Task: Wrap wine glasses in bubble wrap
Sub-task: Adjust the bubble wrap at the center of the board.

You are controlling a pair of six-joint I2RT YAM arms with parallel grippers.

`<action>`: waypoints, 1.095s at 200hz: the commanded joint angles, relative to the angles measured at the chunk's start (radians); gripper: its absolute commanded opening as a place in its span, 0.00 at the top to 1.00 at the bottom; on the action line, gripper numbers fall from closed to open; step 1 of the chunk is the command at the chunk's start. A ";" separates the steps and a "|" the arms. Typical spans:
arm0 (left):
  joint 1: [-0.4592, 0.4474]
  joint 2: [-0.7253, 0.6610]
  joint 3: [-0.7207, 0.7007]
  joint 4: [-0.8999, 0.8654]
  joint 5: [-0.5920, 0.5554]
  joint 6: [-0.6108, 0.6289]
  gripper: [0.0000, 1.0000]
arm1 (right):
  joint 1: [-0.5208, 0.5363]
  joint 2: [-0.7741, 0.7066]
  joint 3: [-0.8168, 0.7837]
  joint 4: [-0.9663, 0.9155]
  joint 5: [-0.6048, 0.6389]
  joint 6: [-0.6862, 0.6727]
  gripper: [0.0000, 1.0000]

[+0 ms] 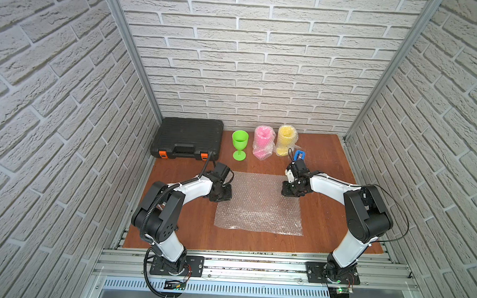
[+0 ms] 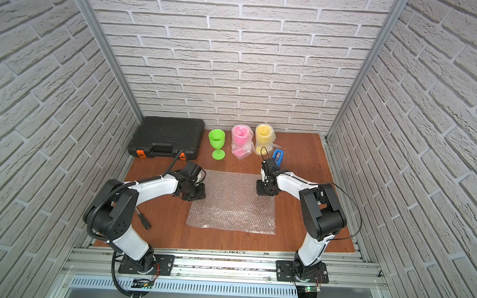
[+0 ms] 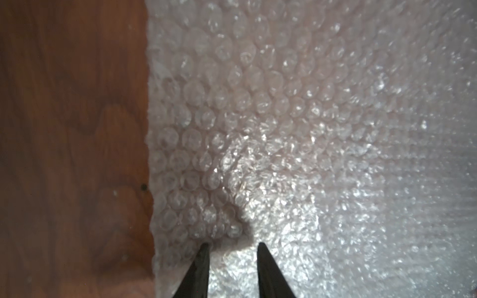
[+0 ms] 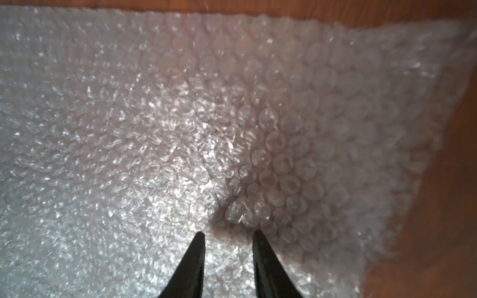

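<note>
1. Bubble wrap: one loose sheet is spread flat in the middle of the counter; two further pieces are seen wound round goblets.
2. One black case is set closed at the far left corner.
3. Two grippers are lowered near the sheet's far corners. The fingers of the left gripper and the fingers of the right gripper are held narrowly spread, tips on the wrap.
4. Three wine glasses are stood in one row by the back wall: the green goblet bare, the pink goblet and the yellow goblet wrapped.
5. One blue tape dispenser is placed just beside the yellow goblet.
</note>
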 commanded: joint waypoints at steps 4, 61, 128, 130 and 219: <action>0.002 -0.039 -0.042 -0.031 0.010 -0.011 0.68 | 0.001 0.013 0.045 0.034 0.029 -0.044 0.63; -0.010 -0.066 -0.082 0.019 0.041 -0.061 0.69 | 0.001 0.066 0.096 0.021 0.009 -0.070 0.60; -0.079 -0.023 -0.042 0.048 0.033 -0.099 0.69 | -0.003 0.178 0.165 0.002 0.121 -0.088 0.60; -0.080 -0.023 -0.041 0.048 0.032 -0.099 0.69 | -0.003 0.180 0.169 0.000 0.129 -0.090 0.60; -0.078 -0.105 0.056 -0.084 -0.115 -0.008 0.64 | -0.010 0.014 0.186 0.017 0.040 -0.124 0.25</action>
